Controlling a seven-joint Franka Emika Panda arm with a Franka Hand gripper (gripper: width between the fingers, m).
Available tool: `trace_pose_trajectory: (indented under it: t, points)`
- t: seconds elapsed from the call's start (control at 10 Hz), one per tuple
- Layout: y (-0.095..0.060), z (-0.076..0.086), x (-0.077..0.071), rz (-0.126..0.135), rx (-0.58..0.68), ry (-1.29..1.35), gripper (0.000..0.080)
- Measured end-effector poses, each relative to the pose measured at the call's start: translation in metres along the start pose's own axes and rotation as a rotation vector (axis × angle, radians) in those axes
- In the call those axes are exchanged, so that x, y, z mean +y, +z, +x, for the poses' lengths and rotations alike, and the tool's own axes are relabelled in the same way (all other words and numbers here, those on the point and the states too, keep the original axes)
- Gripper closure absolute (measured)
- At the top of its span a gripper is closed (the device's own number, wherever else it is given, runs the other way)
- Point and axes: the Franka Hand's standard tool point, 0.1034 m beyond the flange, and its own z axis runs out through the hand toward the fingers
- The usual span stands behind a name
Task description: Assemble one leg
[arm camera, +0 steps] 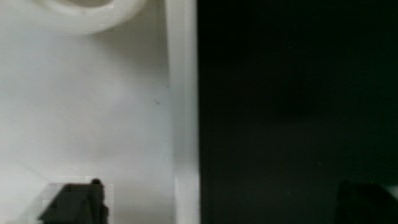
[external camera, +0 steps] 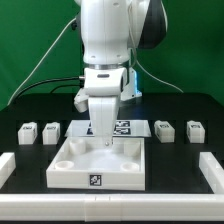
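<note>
Four small white tagged legs stand in a row on the black table: two at the exterior view's left (external camera: 28,130) (external camera: 50,130) and two at its right (external camera: 165,129) (external camera: 195,130). The large white tabletop (external camera: 75,172) lies in the middle front. My gripper (external camera: 103,140) is low over the tabletop's far edge, away from every leg. In the wrist view the gripper (arm camera: 222,205) is open and empty. One fingertip (arm camera: 75,203) is over the white tabletop (arm camera: 89,110), and the other is over the black table. A round corner hole (arm camera: 89,8) shows. No leg shows in the wrist view.
The marker board (external camera: 122,127) lies flat just behind the tabletop, partly hidden by the arm. White rails (external camera: 213,168) border the work area at both sides and the front. Cables hang behind the arm.
</note>
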Motion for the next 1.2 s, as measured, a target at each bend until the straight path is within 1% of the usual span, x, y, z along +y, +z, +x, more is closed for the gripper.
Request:
trace_pose_trajectory:
  t: [0.1, 0.3, 0.5, 0.6, 0.7, 0.8, 0.9, 1.2]
  points:
    - [0.0019, 0.0032, 0.0004, 0.003, 0.001, 0.005, 0.015]
    - [0.001, 0.0053, 0.0012, 0.001, 0.002, 0.011, 0.015]
    - [0.0019, 0.0042, 0.0007, 0.003, 0.002, 0.013, 0.0414]
    - [0.0021, 0.0041, 0.0005, 0.004, 0.002, 0.014, 0.0414]
    - [0.0023, 0.004, 0.0005, 0.004, 0.002, 0.014, 0.0575]
    - [0.0025, 0.0038, 0.0003, 0.004, 0.002, 0.014, 0.0575]
    - [0.0019, 0.0038, 0.0015, -0.001, 0.002, 0.015, 0.0732]
    - [0.0018, 0.0036, 0.0016, -0.001, 0.002, 0.015, 0.0736]
